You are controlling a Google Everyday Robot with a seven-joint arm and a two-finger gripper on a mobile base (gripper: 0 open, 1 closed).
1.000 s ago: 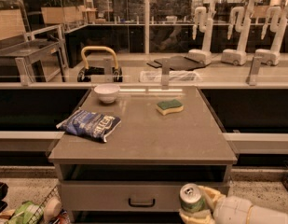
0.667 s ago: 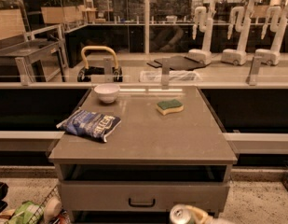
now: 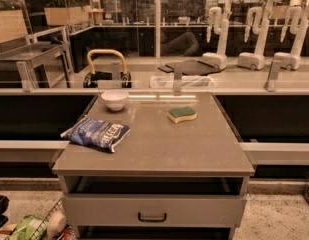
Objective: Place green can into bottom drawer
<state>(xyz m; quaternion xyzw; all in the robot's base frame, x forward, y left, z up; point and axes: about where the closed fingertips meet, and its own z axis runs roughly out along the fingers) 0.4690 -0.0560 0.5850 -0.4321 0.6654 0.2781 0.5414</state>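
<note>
Green can: not visible anywhere in this view, neither on the cabinet top nor in front of the drawer.
Gripper: outside the frame as well, so whether the claw is clenched or released cannot be told.
Cabinet [image 3: 159, 151]: grey, at the centre of the scene, its flat top backing onto a long low ledge.
Drawer [image 3: 154, 208]: one grey front with a dark handle [image 3: 152, 217] faces the camera, beneath a dark open slot [image 3: 154, 185] just under the top.
Bowl [image 3: 115, 99]: white and upright, at the far left corner of the top.
Chip bag [image 3: 96, 133]: blue, lying flat near the left edge, in front of the bowl and apart from it.
Sponge [image 3: 182, 114]: yellow with its green face up, on the far half of the top, right of centre — well apart from both bag and bowl.
Basket [image 3: 46, 224]: wire, on the speckled floor at lower left, just beside the cabinet, holding packets — a green one among them.
Background: white robot arms [image 3: 216, 34] stand in a row on a counter beyond the glass. A black object with a yellow hooped handle [image 3: 106, 64] sits behind the bowl.
</note>
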